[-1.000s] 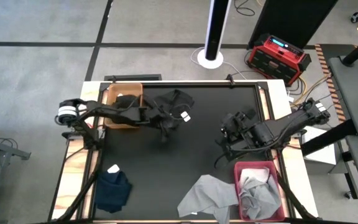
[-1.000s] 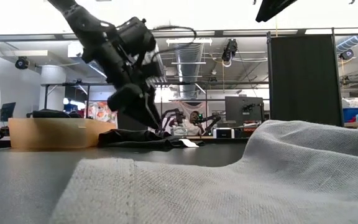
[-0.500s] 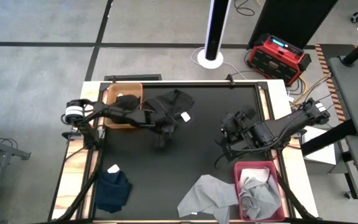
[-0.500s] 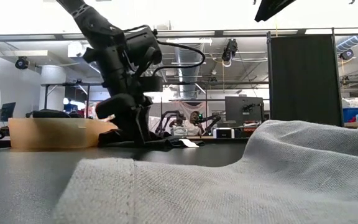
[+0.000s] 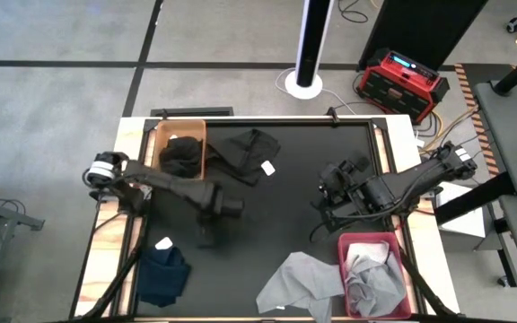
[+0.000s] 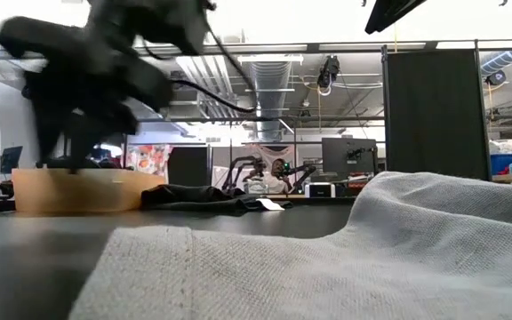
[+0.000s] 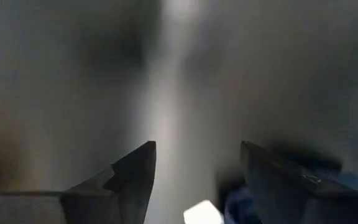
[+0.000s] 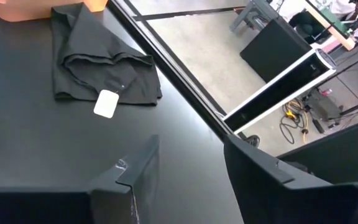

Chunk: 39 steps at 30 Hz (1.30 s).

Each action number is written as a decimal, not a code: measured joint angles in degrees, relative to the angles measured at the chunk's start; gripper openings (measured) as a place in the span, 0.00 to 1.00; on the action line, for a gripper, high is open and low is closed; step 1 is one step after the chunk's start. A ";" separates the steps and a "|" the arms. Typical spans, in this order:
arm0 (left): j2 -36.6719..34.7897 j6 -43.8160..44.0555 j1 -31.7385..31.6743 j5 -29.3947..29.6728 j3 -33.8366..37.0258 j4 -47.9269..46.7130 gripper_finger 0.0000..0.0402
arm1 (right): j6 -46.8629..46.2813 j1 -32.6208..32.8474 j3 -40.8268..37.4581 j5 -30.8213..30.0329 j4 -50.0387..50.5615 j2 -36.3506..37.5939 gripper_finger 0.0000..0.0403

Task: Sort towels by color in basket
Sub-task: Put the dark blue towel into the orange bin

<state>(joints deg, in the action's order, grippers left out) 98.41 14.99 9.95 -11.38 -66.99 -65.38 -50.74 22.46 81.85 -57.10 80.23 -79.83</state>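
I count two baskets on my black counter: a tan rectangular basket at the far left corner and a pink rectangular basket at the near right. The towels number five as far as I can tell: one black cloth towel bunched inside the tan basket, one black towel with a small white tag spread flat just beside that basket, one navy blue towel with a white tag near the front left edge, one grey towel lying against the pink basket's left wall, and one grey towel heaped inside it. My left tool hangs released and empty over bare counter mid-left; a second ago it was at the tagged black towel, and it has since swung toward the navy one. My right tool waits with its fingers apart, holding nothing, beyond the pink basket, where it was before.
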 joint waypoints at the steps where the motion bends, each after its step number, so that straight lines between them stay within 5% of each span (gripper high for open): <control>1: 0.00 1.31 1.98 0.41 -0.12 -1.80 0.55 | 0.00 0.00 -0.13 0.02 -0.02 0.00 0.43; 18: -7.89 38.90 27.56 -6.17 3.92 -0.59 0.55 | 0.00 0.00 -1.88 0.04 -1.79 -0.04 0.45; 30: -5.43 43.38 33.63 -1.23 6.15 5.08 0.53 | 0.83 0.00 -1.94 0.06 -3.04 -0.07 0.46; 34: -4.63 40.79 34.01 1.89 6.15 5.33 0.43 | 0.83 0.00 -2.07 0.06 -3.22 -0.07 0.47; 39: -4.15 39.06 34.01 1.89 6.13 5.82 0.16 | 0.83 0.00 -2.24 0.14 -3.32 -0.09 0.46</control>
<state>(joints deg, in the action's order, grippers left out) 94.26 54.06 43.97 -9.49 -60.87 -59.56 -49.91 22.46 79.60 -56.96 76.90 -79.92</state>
